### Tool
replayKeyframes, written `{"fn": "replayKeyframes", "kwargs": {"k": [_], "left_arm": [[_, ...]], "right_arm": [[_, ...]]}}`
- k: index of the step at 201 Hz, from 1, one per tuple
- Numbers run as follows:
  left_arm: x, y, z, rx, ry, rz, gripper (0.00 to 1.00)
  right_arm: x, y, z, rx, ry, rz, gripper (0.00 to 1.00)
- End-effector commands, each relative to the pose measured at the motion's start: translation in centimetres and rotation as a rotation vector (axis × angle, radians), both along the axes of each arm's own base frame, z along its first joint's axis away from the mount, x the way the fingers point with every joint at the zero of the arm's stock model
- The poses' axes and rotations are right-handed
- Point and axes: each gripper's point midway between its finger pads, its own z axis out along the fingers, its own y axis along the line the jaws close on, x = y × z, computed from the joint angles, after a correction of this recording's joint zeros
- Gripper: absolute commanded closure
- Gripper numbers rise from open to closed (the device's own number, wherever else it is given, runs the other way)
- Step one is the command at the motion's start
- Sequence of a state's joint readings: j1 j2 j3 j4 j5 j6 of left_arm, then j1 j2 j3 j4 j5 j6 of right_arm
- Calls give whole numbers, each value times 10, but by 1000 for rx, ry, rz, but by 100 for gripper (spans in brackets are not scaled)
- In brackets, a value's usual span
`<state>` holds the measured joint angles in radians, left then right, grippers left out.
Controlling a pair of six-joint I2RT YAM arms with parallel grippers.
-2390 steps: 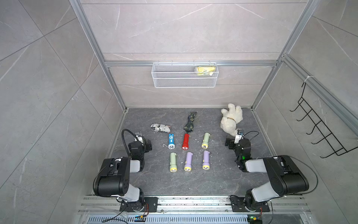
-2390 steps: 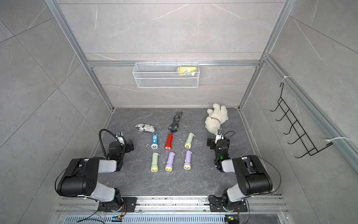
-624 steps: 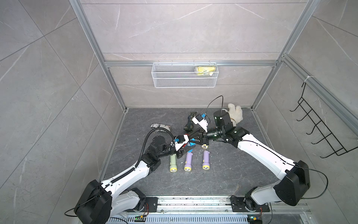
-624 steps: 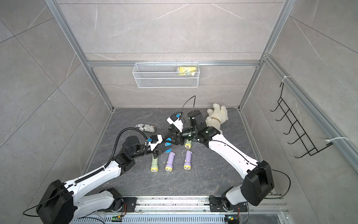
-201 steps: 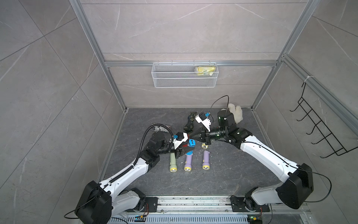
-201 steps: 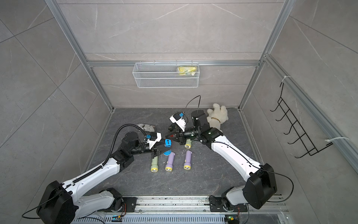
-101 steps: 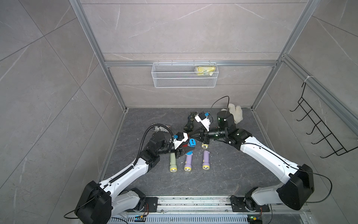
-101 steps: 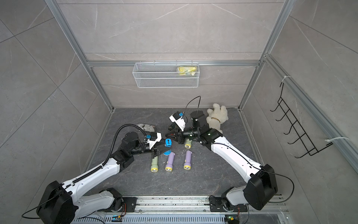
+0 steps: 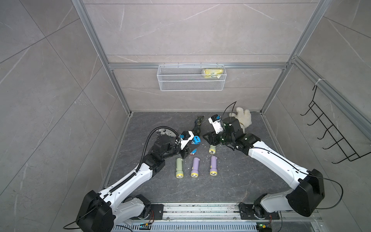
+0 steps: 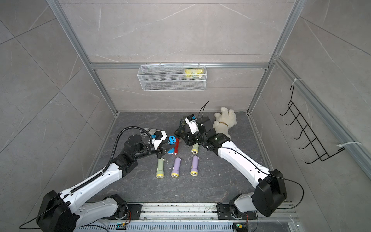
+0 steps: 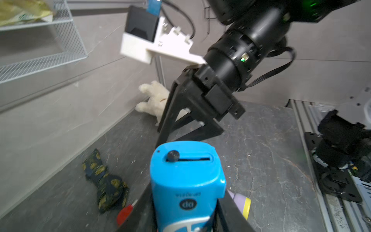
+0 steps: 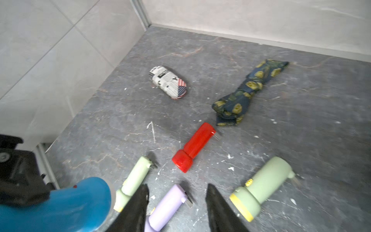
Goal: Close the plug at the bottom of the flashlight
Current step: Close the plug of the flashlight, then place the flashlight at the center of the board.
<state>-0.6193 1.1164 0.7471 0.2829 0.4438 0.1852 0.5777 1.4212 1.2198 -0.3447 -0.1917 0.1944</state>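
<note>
Holding entry, both top views: blue flashlight [image 9: 196, 140] clamped in left gripper [image 9: 190, 150], raised over the middle of the floor [image 9: 230, 180], butt toward right gripper [image 9: 207, 138]. Left wrist view: plug [image 11: 188, 159] apparently folded flush into that butt. Right wrist view: right jaws apart, empty. Step judged: closing finished; next, confirm seating, lower flashlight.

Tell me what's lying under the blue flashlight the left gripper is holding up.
The red flashlight lies on the floor below the blue flashlight, shut in the left gripper. In both top views they hide part of it; the right wrist view shows it whole.
</note>
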Motion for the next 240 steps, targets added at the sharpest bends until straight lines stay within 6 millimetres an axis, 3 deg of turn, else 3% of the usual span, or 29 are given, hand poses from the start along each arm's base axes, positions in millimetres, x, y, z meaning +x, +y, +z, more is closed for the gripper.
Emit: {"fn": "replayKeyframes", "kwargs": {"k": [1,46,50,59,92,133,193,240], "left_arm": [[33,21,7,29,59,238,100],[76,60,-38,226,288,587,100],[79,63,-42,240,309,606,100],[85,69,-53,267,365,648,100],[106,101,-83,245,591,792,100],[118,138,-119,285,807,941,100],[127,144,-176,418,957,1007,100],[134,138,-220,506,1061,946,100]], "right_arm": [[14,-25,-2,-82,-25,-158,41],[19,-32,-11,-111,-20,-199,20],[19,-32,-12,-114,-18,-201,11],[19,-33,-14,-118,-15,-208,1],[17,-37,-25,-125,2,-222,0],[10,-42,-36,-138,11,-220,0],[7,-45,-39,-144,-3,-215,0],[6,-47,-42,-158,-7,-212,0]]}}
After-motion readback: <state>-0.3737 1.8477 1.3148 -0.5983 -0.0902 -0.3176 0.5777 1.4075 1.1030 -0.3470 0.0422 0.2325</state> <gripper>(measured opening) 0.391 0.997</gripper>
